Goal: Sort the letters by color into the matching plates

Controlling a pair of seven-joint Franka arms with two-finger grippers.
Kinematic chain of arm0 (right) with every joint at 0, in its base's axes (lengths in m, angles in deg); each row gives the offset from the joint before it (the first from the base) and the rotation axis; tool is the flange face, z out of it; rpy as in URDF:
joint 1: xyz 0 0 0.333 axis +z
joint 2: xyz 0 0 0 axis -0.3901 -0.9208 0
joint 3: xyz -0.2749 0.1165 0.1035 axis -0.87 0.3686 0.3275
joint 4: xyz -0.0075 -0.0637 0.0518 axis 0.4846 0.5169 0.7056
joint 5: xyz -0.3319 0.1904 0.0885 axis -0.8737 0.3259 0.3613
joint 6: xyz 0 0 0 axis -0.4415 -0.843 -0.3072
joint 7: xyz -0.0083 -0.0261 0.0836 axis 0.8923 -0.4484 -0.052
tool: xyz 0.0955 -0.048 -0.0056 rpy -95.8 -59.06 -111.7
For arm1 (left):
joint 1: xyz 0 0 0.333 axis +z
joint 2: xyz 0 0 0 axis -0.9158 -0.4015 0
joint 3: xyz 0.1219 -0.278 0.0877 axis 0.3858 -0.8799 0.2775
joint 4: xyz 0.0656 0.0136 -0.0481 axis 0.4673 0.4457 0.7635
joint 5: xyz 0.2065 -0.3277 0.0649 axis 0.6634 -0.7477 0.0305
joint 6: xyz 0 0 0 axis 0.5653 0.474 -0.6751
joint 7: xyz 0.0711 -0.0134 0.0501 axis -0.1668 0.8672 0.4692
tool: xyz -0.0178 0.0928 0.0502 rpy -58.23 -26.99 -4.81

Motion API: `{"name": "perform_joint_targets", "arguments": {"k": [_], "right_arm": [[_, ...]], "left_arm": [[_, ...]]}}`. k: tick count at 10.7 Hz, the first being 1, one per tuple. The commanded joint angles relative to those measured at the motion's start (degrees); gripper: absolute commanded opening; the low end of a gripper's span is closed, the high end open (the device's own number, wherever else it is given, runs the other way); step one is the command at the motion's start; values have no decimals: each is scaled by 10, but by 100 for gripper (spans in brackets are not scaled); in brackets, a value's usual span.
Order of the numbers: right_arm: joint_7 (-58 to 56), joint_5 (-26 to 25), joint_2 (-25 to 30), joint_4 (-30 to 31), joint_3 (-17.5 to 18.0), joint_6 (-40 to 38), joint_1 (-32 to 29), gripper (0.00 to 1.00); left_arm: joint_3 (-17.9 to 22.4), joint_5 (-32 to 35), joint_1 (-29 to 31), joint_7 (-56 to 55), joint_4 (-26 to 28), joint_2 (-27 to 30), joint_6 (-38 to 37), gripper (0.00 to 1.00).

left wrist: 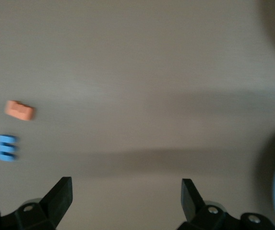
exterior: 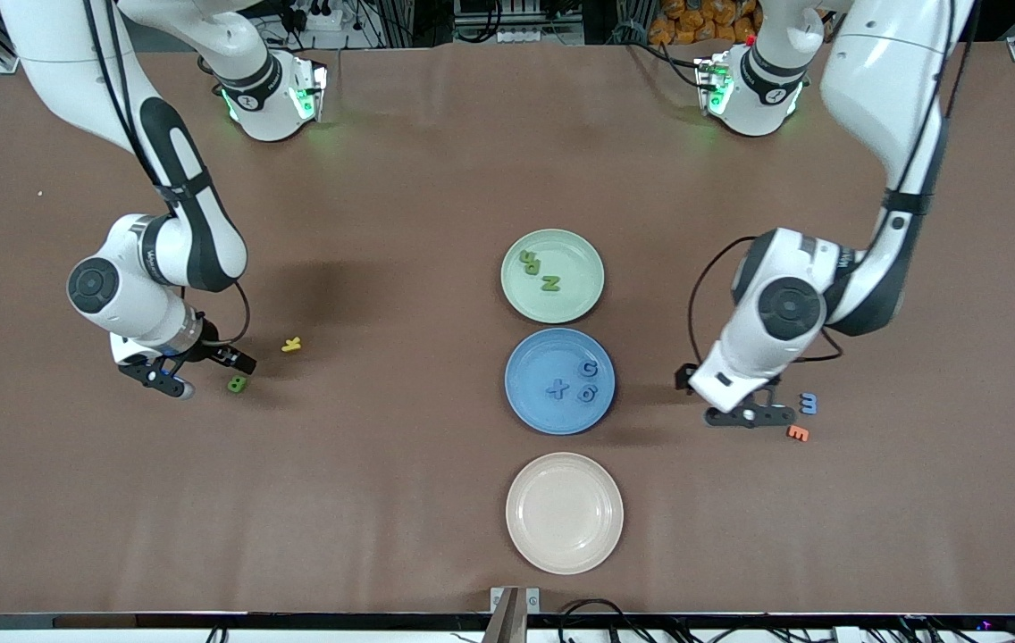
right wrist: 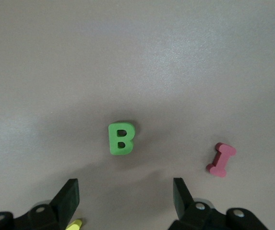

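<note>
Letters partly sorted, front view. Seen in the green plate (exterior: 552, 275): at least two green letters (exterior: 550, 284). Seen in the blue plate (exterior: 559, 381), at six o'clock from the green one: three blue letters (exterior: 557, 388). Left bare at six o'clock again: cream plate (exterior: 564, 512) (no part in the task).

Loose on the table (exterior: 382, 268): green B (exterior: 238, 384) (right wrist: 121, 139), lying flat at about nine o'clock from the blue plate, toward the right arm's end, with a yellow letter (exterior: 292, 344) at one o'clock from it and a red letter (right wrist: 221, 160) near it, shown in the right wrist view only. Also loose: blue letter (exterior: 808, 404) (left wrist: 6, 147) at three o'clock from the blue plate, toward the left arm's end, with an orange letter (exterior: 798, 433) (left wrist: 19, 110) just beside it at six o'clock.

Right gripper (exterior: 213, 376) (right wrist: 125, 184): low over the table just beside the green B, jaws apart, nothing held. Left gripper (exterior: 753, 416) (left wrist: 127, 184): well above the table beside the blue letter, jaws wide, empty.

Step in hand, by judgement: pick-up of the green B. To do it well: bring the B squarely between the fingers before closing; descend until the tips almost meet the table; grip across the flat sides; keep clear of the yellow and red pieces; lift straight before carrying toward the green plate.
</note>
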Motion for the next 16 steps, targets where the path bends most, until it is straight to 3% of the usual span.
{"name": "perform_joint_targets", "arguments": {"k": [1,5,8,13,16], "right_arm": [[-24,29,-31,-25,4,1,-4,83],[-25,27,-62,-65,3,-4,-9,77],[-25,27,-72,-72,3,-3,-12,75],[-25,26,-82,-79,3,-3,-14,64],[-26,27,-86,-82,3,-1,-14,53]], "left_arm": [[-8,4,69,94,41,36,-15,100],[-19,5,148,217,71,42,6,100],[-19,9,172,264,114,35,85,100],[-18,10,175,276,51,-53,87,100],[-18,5,194,289,24,-76,87,100]]}}
